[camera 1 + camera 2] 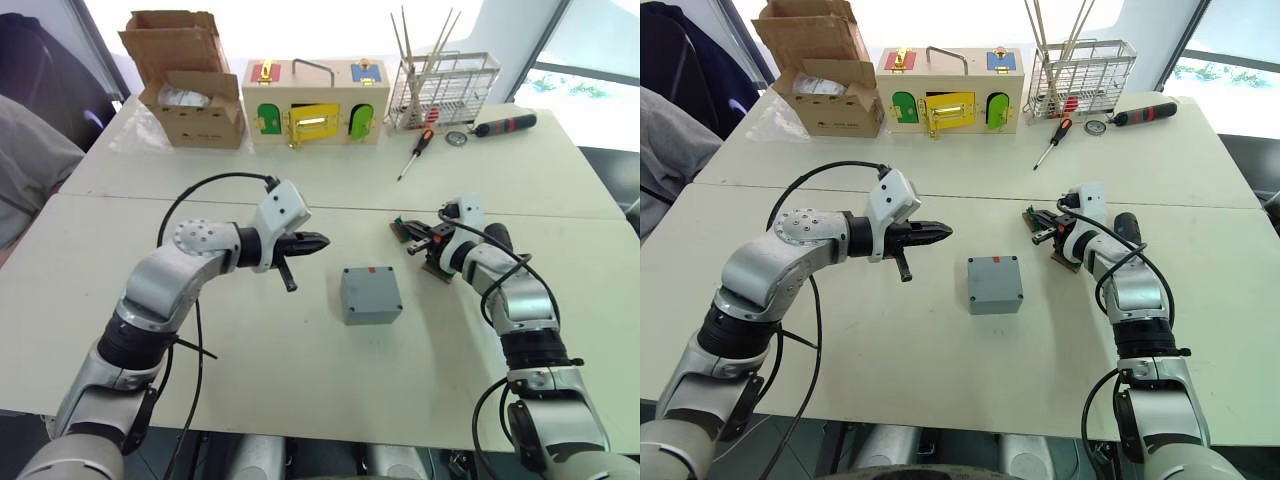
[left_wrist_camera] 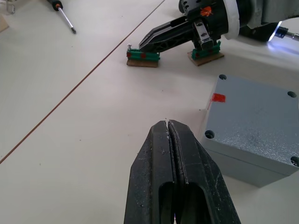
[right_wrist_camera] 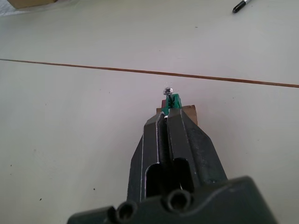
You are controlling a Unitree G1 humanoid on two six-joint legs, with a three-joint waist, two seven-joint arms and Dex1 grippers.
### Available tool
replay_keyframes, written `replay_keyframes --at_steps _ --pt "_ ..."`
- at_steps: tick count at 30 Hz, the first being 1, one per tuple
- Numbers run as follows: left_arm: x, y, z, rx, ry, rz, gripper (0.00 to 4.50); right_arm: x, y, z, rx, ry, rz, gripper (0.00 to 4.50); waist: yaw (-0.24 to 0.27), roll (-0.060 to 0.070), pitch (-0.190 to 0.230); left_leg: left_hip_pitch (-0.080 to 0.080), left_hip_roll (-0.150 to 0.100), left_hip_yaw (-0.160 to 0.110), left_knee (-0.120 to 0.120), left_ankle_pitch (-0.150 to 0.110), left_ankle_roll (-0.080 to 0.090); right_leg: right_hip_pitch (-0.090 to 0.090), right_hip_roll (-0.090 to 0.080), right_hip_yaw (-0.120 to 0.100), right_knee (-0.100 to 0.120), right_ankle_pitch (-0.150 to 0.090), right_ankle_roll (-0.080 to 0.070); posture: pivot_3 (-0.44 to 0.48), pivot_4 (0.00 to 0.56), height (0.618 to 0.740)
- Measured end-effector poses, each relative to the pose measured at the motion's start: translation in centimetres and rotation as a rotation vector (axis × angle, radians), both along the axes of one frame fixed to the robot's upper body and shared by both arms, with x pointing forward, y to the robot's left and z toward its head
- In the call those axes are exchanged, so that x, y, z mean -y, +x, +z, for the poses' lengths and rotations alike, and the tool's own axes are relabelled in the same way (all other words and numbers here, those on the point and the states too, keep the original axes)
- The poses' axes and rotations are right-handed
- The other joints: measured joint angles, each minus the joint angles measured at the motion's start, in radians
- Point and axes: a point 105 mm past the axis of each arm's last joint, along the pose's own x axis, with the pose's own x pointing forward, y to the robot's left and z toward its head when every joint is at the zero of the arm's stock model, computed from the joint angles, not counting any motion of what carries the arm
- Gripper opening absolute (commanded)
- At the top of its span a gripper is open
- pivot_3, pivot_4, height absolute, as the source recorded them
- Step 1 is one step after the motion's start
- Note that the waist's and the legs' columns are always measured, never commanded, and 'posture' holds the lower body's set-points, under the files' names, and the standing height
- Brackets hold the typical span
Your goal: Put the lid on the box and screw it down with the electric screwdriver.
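The grey box (image 1: pixel 371 295) with a red mark stands mid-table. Its flat top (image 2: pixel 254 112) has corner holes and looks like the lid lying flush on it. My left gripper (image 1: pixel 322 242) hovers just left of the box, shut and empty. Right of the box, my right gripper (image 3: pixel 167 112) is shut, its tips at a green screw holder (image 2: pixel 142 55) with a screw (image 3: pixel 168 90) standing in it. I cannot tell whether it pinches anything. The black electric screwdriver (image 1: pixel 497 237) lies behind the right wrist with its light on.
Along the far edge stand a cardboard box (image 1: pixel 190 85), a wooden box with coloured doors (image 1: pixel 315 105) and a wire rack (image 1: pixel 445 85). An orange-handled screwdriver (image 1: pixel 415 152) and a red-and-black tool (image 1: pixel 505 124) lie near the rack. A person's sleeve (image 1: pixel 30 160) shows at left.
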Motion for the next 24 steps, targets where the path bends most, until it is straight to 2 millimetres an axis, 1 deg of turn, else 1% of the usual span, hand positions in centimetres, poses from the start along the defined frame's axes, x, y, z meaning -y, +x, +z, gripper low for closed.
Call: replay_keyframes --at_steps 2,7,11,13,16,17,18,19,22,24 --pt "0.0 0.0 0.0 0.0 0.0 0.0 0.0 0.0 0.0 0.3 0.004 0.004 -0.005 0.05 0.0 0.0 0.0 0.0 0.0 0.0 0.0 0.0 0.0 0.0 0.0 0.0 0.0 0.0 0.0 0.0 0.15 0.74" --pt "0.0 0.0 0.0 0.003 0.0 -0.003 0.0 0.1 -0.1 1.9 0.047 0.026 -0.015 0.05 0.0 0.0 0.0 0.0 0.0 0.0 0.0 0.0 0.0 0.0 0.0 0.0 0.0 0.0 0.0 0.0 0.15 0.74" --pt "0.0 0.0 0.0 0.006 0.002 -0.002 0.0 0.0 -0.1 2.5 0.054 0.03 -0.016 0.05 0.0 0.0 0.0 0.0 0.0 0.0 0.0 0.0 0.0 0.0 0.0 0.0 0.0 0.0 0.0 0.0 0.15 0.74" --pt "0.0 0.0 0.0 0.006 0.003 -0.003 0.0 -0.1 -0.4 3.5 0.073 0.058 -0.009 0.05 0.001 0.0 0.0 0.0 0.0 0.0 0.0 0.0 0.0 0.0 0.0 0.0 0.0 0.0 0.0 0.0 0.15 0.74" --pt "0.0 -0.5 -0.1 -0.011 0.002 -0.033 0.0 0.1 -2.4 7.2 0.162 0.073 0.067 0.05 0.004 0.001 0.0 0.0 0.0 0.0 0.0 0.0 0.0 0.0 0.0 0.0 0.0 0.0 0.0 0.0 0.15 0.74" --pt "0.1 -0.8 -0.1 -0.015 0.002 -0.047 0.0 0.1 -2.9 7.7 0.171 0.069 0.089 0.05 0.004 0.001 0.0 0.0 0.0 0.0 0.0 0.0 0.0 0.0 0.0 0.0 0.0 0.0 0.0 0.0 0.15 0.74" --pt "0.1 -1.5 -0.1 -0.033 0.003 -0.087 0.0 -0.3 -4.3 8.2 0.168 0.051 0.156 0.05 0.004 0.001 0.0 0.0 0.0 -0.001 0.0 0.0 0.0 0.001 0.0 0.0 0.0 0.0 0.0 0.0 0.15 0.74" --pt "0.1 -2.2 -0.2 -0.049 0.011 -0.118 0.0 -0.6 -5.5 8.1 0.147 0.038 0.213 0.05 0.003 0.001 0.0 0.0 0.0 -0.001 0.0 0.0 0.001 0.001 0.0 0.0 0.0 0.0 0.0 0.0 0.15 0.74" --pt "-0.2 -3.9 -0.3 -0.086 0.039 -0.199 0.0 -1.4 -8.2 6.8 0.038 0.027 0.326 0.05 0.002 0.001 0.0 0.0 0.0 -0.001 0.0 0.0 0.001 0.001 0.0 0.0 0.0 0.0 0.0 0.0 0.15 0.74" --pt "-0.2 -4.9 -0.2 -0.097 0.054 -0.251 0.0 -1.7 -9.5 6.5 -0.005 0.001 0.375 0.05 0.003 0.001 0.0 0.0 0.0 -0.001 0.0 -0.001 0.002 0.001 0.0 0.001 -0.001 0.0 0.0 0.0 0.15 0.74"
